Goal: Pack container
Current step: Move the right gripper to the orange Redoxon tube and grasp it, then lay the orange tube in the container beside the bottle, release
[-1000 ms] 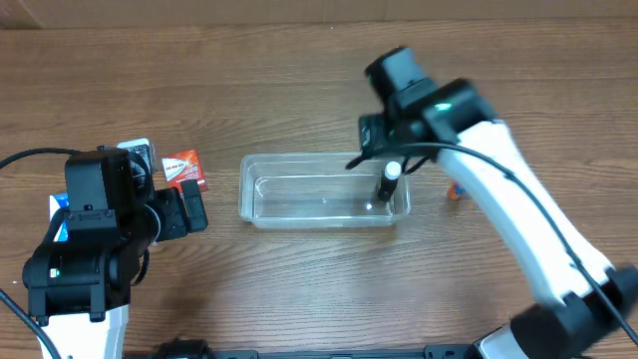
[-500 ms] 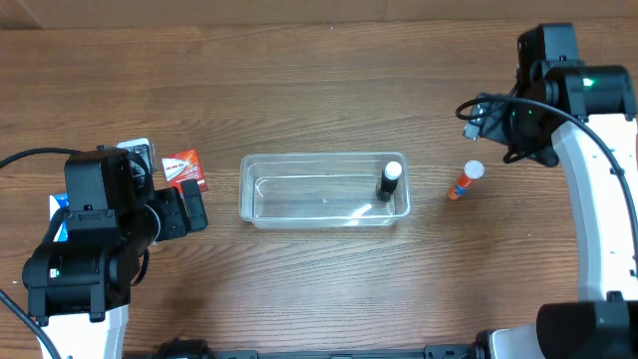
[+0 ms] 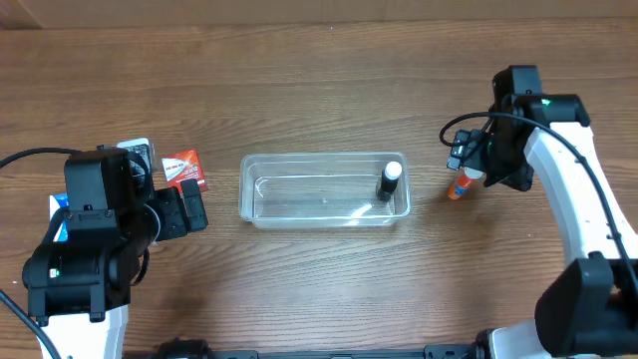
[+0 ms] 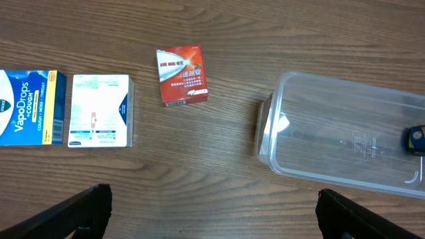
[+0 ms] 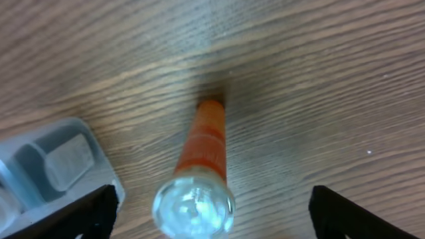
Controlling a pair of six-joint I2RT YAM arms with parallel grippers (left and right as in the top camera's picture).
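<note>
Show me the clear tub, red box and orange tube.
Clear rectangular plastic tub point(image 3: 299, 191): overhead view, bare floor.
Small red cardboard box point(image 4: 182, 76): left wrist view, top face.
Orange clear-capped tube point(image 5: 207, 143): right wrist view, orange body.

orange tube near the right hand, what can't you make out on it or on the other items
- Orange tube: label blurred in the right wrist view; overhead, the right hand covers part of its cap.
- Black bottle in the container: cut off by the left wrist view's right edge.
- Blue box: overhead, the left arm hides most of it.
- White box: print too small to read.
</note>
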